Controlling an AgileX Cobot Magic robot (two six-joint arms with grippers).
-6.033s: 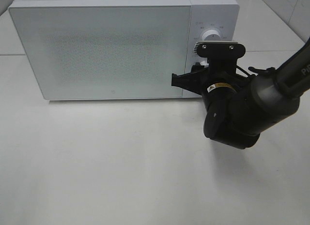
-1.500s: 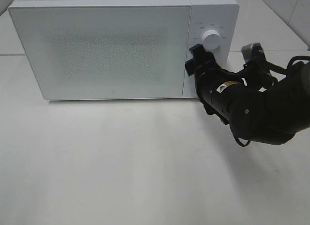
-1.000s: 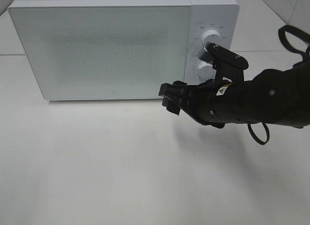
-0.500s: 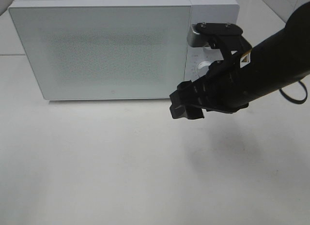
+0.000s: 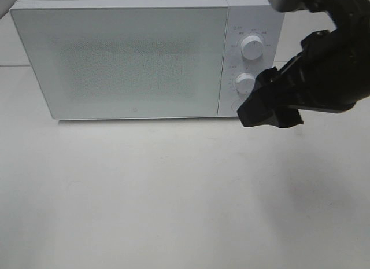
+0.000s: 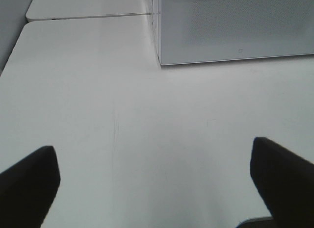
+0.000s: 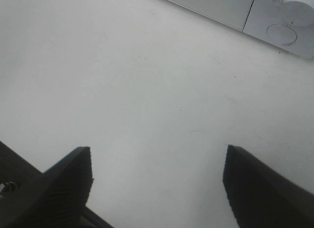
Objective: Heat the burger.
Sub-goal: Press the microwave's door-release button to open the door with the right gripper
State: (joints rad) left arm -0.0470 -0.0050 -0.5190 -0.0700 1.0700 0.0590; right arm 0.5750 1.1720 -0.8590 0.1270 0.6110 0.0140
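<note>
The burger is out of view in every frame. The white microwave [image 5: 121,61] stands at the back of the table with its door shut. Its two knobs [image 5: 252,47] sit on the right-hand panel. My right gripper [image 5: 269,115] hangs high in front of the panel's lower right, apart from the microwave, open and empty. In the right wrist view the right gripper [image 7: 157,184] has its fingers wide apart over bare table, with the microwave's lower corner [image 7: 221,5] beyond. My left gripper [image 6: 154,181] is open and empty above the table, near the microwave's left corner [image 6: 235,27].
The white table [image 5: 144,194] stretches in front of the microwave. The table's left edge [image 6: 14,56] shows in the left wrist view. A round button [image 7: 281,34] sits below the lower knob [image 7: 299,1] on the microwave's panel.
My right arm has drawn back from the microwave's front, risen and swung to the right. The microwave's door stays shut.
</note>
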